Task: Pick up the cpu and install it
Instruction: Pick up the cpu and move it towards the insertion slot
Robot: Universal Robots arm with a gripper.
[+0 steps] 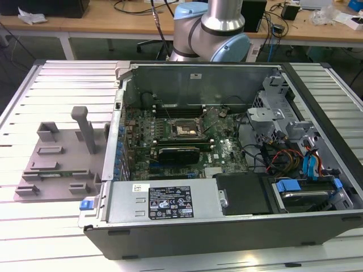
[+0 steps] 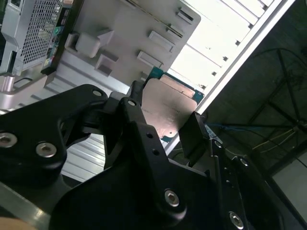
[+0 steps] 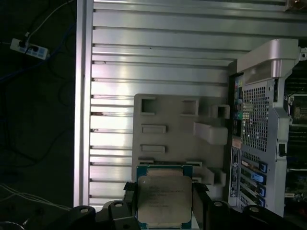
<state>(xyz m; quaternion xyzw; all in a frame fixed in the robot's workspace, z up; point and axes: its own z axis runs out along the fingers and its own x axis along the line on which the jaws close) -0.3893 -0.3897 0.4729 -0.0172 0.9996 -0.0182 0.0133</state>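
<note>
We see the claw (image 3: 164, 209) clenched on the cpu (image 3: 164, 194), its fingers (image 3: 130, 197) against two opposite edges. The grey plastic tray (image 3: 163, 120) lies just beyond the claw's tips. The open computer case (image 3: 259, 124) stands off to one side of the claw.

You've got a grey plastic tray (image 1: 59, 161) flat on the slatted metal table (image 1: 57, 79), just beside the open PC case (image 1: 198, 79), on the exterior view's left. Wooden desks (image 1: 113, 22) behind. Power strip (image 3: 29, 48) lies beyond the table's edge.
</note>
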